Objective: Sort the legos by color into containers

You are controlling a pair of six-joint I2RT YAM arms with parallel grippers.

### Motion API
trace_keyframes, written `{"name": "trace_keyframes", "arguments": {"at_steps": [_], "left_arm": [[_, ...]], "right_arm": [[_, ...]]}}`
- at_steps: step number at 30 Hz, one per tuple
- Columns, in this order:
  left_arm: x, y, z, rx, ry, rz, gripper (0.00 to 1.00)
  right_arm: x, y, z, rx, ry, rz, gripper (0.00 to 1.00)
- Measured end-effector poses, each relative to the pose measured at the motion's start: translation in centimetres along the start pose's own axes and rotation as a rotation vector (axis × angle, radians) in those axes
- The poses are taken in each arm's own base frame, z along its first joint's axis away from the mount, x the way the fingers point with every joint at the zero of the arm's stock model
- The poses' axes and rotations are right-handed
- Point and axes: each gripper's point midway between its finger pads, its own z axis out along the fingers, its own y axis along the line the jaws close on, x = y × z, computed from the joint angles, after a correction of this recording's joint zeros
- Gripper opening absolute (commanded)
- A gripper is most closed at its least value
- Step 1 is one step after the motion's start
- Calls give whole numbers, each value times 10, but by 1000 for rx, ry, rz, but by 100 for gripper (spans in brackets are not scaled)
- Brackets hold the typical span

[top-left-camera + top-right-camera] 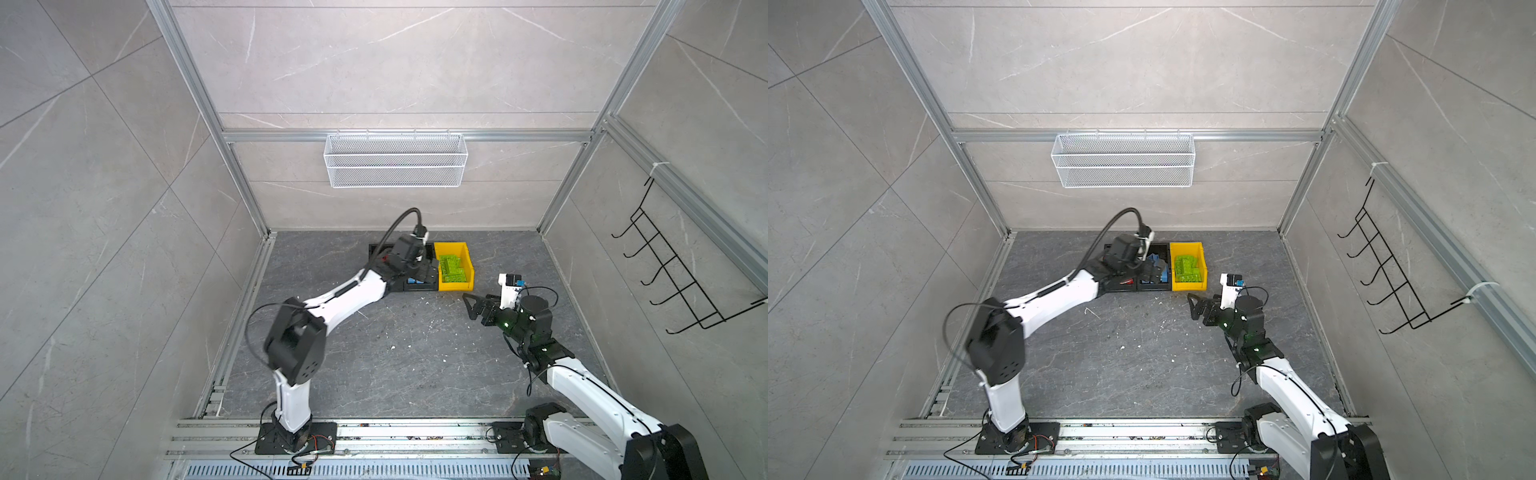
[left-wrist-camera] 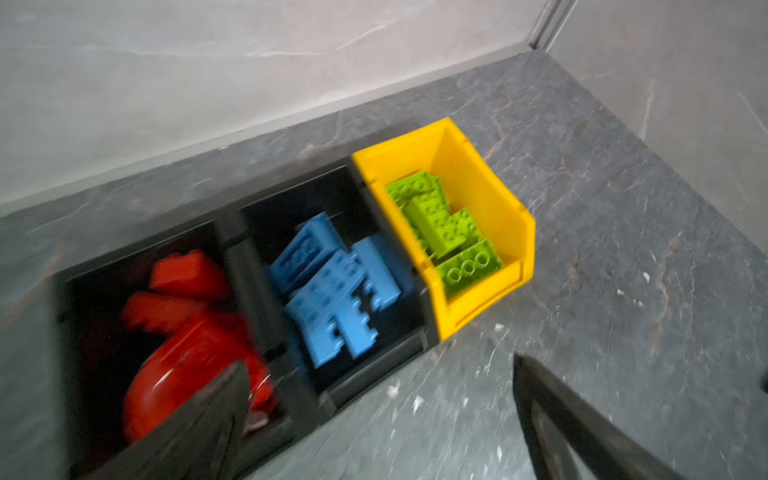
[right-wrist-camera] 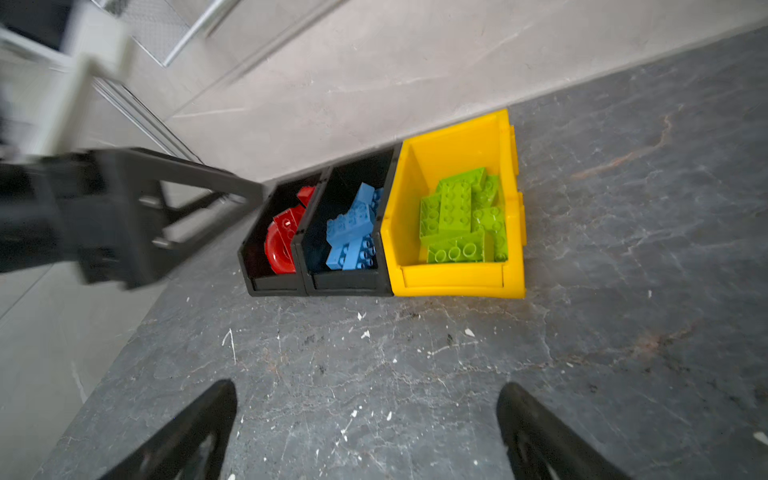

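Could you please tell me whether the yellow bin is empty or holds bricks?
It holds bricks: in the right wrist view several lime green legos lie piled inside the yellow bin, below its rim.

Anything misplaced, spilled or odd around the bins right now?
Nothing stands out. Red legos lie in the end black bin, blue legos the middle black bin, green legos the yellow bin; none mixed or spilled. Only white flecks dot the tabletop.

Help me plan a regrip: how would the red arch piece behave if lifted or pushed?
The red arch piece looks like moulded plastic, so it is probably stiff and light. Its glossy sheen suggests it is slippery. Its curved side might rock or roll.
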Motion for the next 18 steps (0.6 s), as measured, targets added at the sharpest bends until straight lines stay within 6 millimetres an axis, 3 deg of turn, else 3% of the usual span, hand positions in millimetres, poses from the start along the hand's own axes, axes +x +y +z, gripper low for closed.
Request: {"name": "trace_keyframes", "arguments": {"at_steps": [2, 4, 8, 11, 15, 18], "left_arm": [[4, 44, -38, -89, -69, -28, 100], [22, 89, -73, -184, -116, -65, 100], [82, 174, -129, -427, -165, -110, 100], [130, 213, -152, -564, -160, -127, 99], [187, 271, -175, -727, -137, -234, 99], [199, 288, -175, -744, -131, -288, 99]], "right_arm": [[3, -3, 3, 7, 10, -4, 100], [2, -5, 3, 19, 4, -16, 100], [-5, -15, 2, 80, -36, -51, 100], [-8, -39, -4, 211, -98, -65, 100], [-19, -80, -28, 454, -195, -98, 100], [-28, -103, -46, 597, -286, -125, 100]]}}
